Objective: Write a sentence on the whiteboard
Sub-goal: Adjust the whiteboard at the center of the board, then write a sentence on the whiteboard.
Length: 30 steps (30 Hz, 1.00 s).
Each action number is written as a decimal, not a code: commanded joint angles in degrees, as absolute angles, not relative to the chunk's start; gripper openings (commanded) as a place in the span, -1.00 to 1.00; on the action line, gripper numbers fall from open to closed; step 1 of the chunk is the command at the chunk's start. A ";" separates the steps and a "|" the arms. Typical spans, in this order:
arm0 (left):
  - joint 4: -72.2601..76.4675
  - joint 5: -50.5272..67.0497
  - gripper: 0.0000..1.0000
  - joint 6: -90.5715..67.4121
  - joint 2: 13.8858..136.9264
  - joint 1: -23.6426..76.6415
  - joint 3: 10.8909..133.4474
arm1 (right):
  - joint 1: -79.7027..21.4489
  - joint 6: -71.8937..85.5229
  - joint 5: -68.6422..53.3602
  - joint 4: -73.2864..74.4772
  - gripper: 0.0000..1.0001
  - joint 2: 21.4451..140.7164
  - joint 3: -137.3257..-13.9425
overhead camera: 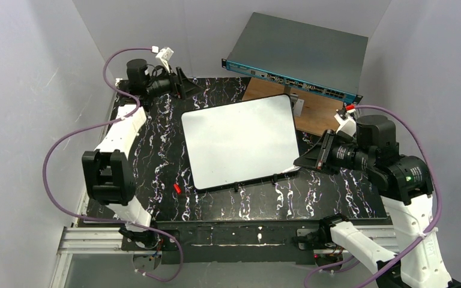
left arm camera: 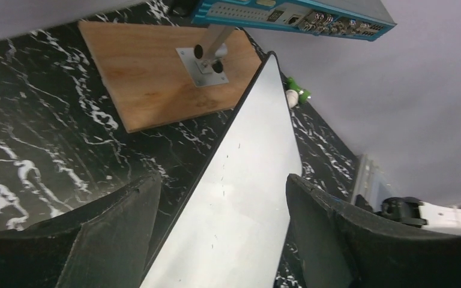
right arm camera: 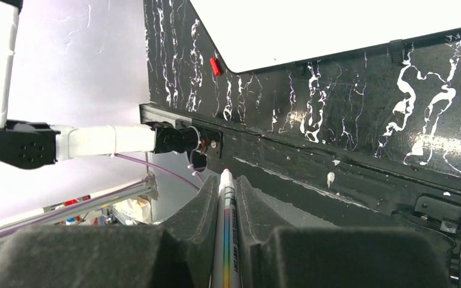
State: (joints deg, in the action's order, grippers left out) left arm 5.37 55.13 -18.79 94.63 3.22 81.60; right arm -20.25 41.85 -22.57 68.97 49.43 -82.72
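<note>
The left tool [left arm camera: 222,183] is held spread, aimed at the glossy white rectangular whiteboard [overhead camera: 240,141] propped up ahead of it. A white rainbow-labelled marker [right arm camera: 226,240] is pinched by the right tool [right arm camera: 225,186] beside the board's corner, above the black marbled desk [overhead camera: 156,150].

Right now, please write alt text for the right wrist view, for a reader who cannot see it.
The right gripper, with black padded fingers, is shut on a white marker with a rainbow stripe, its red tip pointing away. Beyond lie a black marble-patterned table, a small red object, and a blank corner of the glossy white whiteboard.
</note>
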 commanded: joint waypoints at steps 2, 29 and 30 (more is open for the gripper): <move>5.22 61.10 0.50 -20.62 99.81 5.79 87.94 | -20.04 42.15 -20.44 67.95 -0.97 48.87 -83.92; -16.88 70.36 0.18 -12.57 120.09 12.55 104.43 | -19.78 42.41 -16.79 67.24 -0.97 49.36 -84.99; -18.60 70.06 0.17 -11.34 120.18 12.71 104.95 | -19.78 42.23 -16.71 67.24 -0.97 49.26 -85.01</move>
State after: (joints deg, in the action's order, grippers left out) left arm -11.79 67.02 -15.66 120.44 11.57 102.72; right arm -20.12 43.09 -17.65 68.93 49.50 -83.05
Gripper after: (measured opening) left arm 0.604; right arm 0.186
